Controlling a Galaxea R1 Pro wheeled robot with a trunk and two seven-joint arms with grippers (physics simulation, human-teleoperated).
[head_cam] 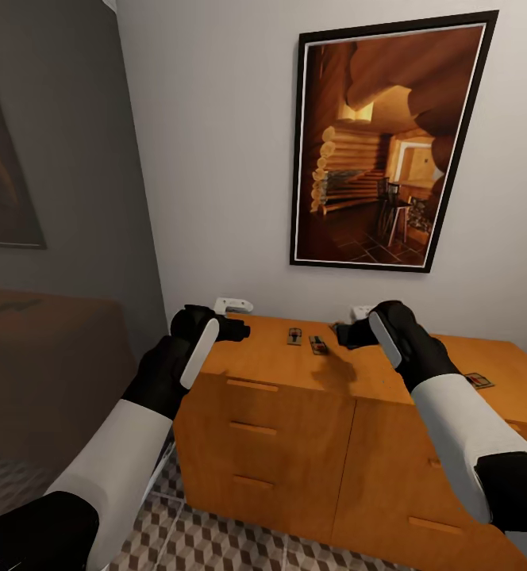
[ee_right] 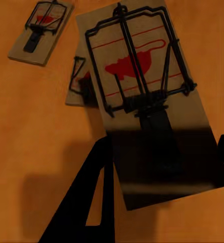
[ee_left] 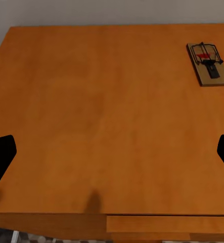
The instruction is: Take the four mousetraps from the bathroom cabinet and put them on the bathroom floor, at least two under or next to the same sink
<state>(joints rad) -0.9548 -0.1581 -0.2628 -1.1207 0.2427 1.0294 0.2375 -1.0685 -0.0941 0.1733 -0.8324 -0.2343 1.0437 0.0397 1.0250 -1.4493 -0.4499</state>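
The orange-brown cabinet stands against the wall, and two mousetraps lie side by side on its top. A third mousetrap lies farther right. My right gripper hovers just right of the pair, shut on another mousetrap held above the cabinet top. The pair shows beyond it. My left gripper hangs open over the cabinet's left end, its fingertips wide apart, with one mousetrap ahead of it.
A large framed picture hangs on the wall above the cabinet. Two small white pieces are parts of my grippers. Cube-patterned floor tiles lie in front of the drawers. A dark brown surface is at the left.
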